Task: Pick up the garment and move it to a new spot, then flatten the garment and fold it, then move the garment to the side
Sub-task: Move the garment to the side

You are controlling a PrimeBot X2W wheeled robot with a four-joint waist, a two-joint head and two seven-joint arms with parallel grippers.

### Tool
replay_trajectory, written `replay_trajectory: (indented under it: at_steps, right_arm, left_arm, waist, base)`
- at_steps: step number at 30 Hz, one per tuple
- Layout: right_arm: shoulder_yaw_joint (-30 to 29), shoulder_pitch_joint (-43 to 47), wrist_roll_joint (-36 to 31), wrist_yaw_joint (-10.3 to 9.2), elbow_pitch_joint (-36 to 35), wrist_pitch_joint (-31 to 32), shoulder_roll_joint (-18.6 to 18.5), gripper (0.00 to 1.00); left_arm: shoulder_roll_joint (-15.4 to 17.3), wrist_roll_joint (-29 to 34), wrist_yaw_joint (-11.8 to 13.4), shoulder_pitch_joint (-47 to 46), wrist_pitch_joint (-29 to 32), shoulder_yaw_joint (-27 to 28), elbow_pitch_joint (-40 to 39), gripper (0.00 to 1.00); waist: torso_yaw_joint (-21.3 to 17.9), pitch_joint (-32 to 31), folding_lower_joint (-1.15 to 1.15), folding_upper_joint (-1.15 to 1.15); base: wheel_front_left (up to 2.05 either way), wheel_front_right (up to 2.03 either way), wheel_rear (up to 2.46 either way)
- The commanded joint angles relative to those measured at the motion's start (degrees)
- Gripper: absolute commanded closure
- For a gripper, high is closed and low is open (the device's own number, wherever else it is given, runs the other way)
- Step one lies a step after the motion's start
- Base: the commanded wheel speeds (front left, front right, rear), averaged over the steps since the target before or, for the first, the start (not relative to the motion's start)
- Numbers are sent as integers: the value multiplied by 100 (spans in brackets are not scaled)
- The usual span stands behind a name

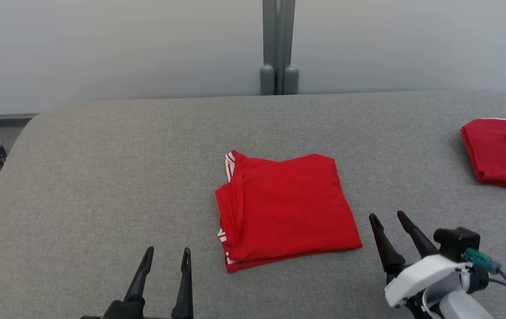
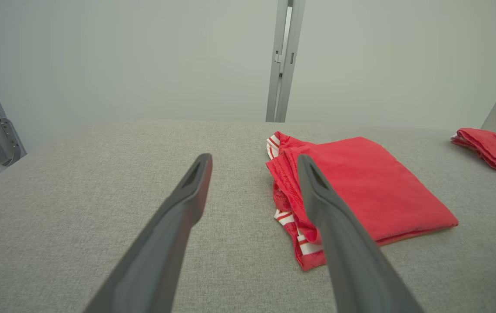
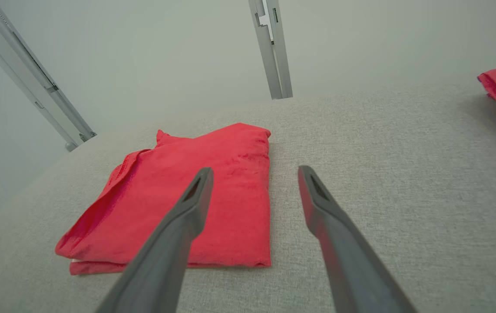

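Note:
A red garment (image 1: 286,208) with white striped trim lies folded into a rough square at the middle of the grey table (image 1: 102,177). It also shows in the left wrist view, garment (image 2: 374,191), and in the right wrist view, garment (image 3: 230,195). My left gripper (image 1: 167,252) is open near the table's front edge, to the left of the garment and apart from it. To the garment's lower right, the right gripper (image 1: 387,216) also stands open, close to the folded corner without touching. Both hold nothing.
A second red cloth (image 1: 503,153) lies at the table's far right edge. A grey post (image 1: 278,48) stands behind the table against the pale wall. Bare grey surface stretches to the left of the folded garment.

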Motion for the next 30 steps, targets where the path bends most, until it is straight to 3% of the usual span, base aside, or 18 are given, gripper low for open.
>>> replay_trajectory:
  at_steps: [1, 10, 21, 22, 24, 25, 30]
  right_arm:
    - [122, -258, 206, 0, 158, 136, -96, 0]
    - [798, -1686, 1413, 0, 1272, 1238, -541, 0]
    - [1519, -2450, 2031, 0, 2356, 1413, -675, 0]
    - [1591, -2482, 2090, 0, 2428, 1385, -652, 25]
    - [1729, -2547, 2160, 0, 2508, 1338, -663, 87]
    - [1791, -2577, 2192, 0, 2535, 1309, -689, 100]
    - [2029, -2874, 2180, -5, 2600, 949, -975, 100]
  left_arm:
    - [12, -2, -21, -128, -15, -39, 2, 0]
    - [12, -18, -28, -475, -15, -247, 73, 0]
    - [12, -46, -38, -692, -15, -389, 138, 0]
    - [12, -45, -36, -715, -15, -389, 142, 0]
    - [12, -34, -30, -741, -16, -387, 148, 0]
    - [12, -30, -25, -755, -15, -382, 145, 0]
    - [12, 4, -29, -804, -15, -330, 97, 0]
  waist:
    - [163, 228, 0, 0]
    - [438, 648, 0, 0]
    - [722, 966, 0, 0]
    - [733, 990, 0, 0]
    - [739, 1039, 0, 0]
    - [734, 1058, 0, 0]
    - [540, 1233, 0, 0]
  base:
    - [0, 0, 0]
    - [0, 0, 0]
    - [0, 0, 0]
    - [0, 0, 0]
    - [0, 0, 0]
    - [0, 0, 0]
    - [0, 0, 0]
